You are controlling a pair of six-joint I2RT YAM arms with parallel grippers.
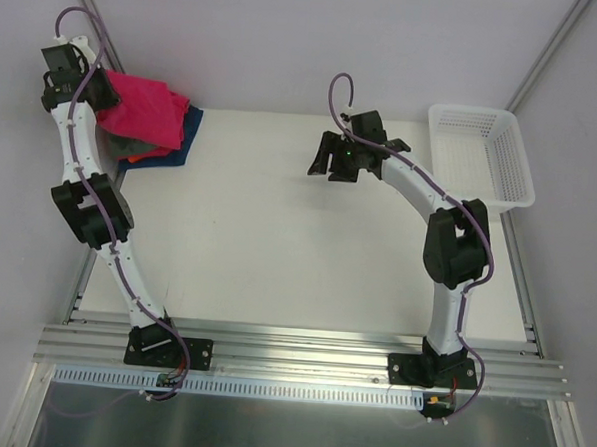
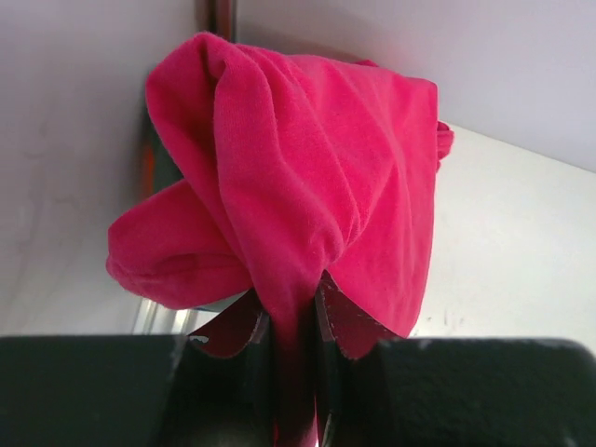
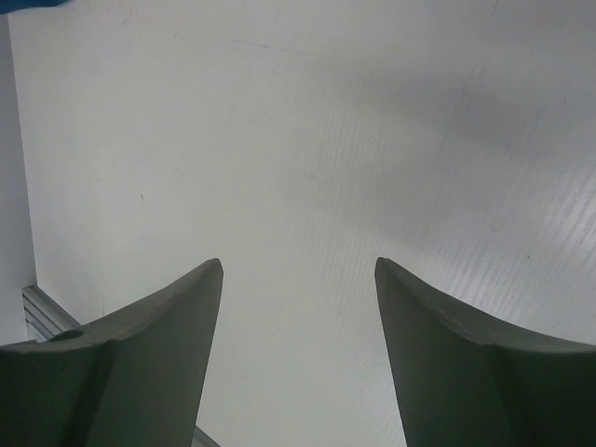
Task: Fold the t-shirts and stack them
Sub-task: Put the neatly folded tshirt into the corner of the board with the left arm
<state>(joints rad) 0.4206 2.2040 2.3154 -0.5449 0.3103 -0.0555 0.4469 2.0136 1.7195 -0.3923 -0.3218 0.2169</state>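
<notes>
The left gripper (image 2: 291,312) pinches a bunched crimson-red cloth t-shirt (image 2: 307,168) at the far-left corner of the white tabletop (image 1: 277,242), over a grey-green shirt (image 1: 130,148) and a dark blue shirt (image 1: 189,133), well left of the spread, empty right gripper (image 3: 298,270).

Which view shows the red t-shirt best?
Left wrist: the red t-shirt fills the middle of the frame, bunched in the left gripper, jaws pinching it. Top external shows it small, partly behind the arm. Right wrist shows none of it.

the crimson shirt (image 1: 144,110) covers most of the grey-green shirt (image 1: 124,147) and the dark blue shirt (image 1: 190,135), leaving only edges showing. its bunched cloth buries the tips of the left gripper (image 2: 293,307), and a blue sliver (image 3: 28,4) at the right wrist view's top corner is cut off.
</notes>
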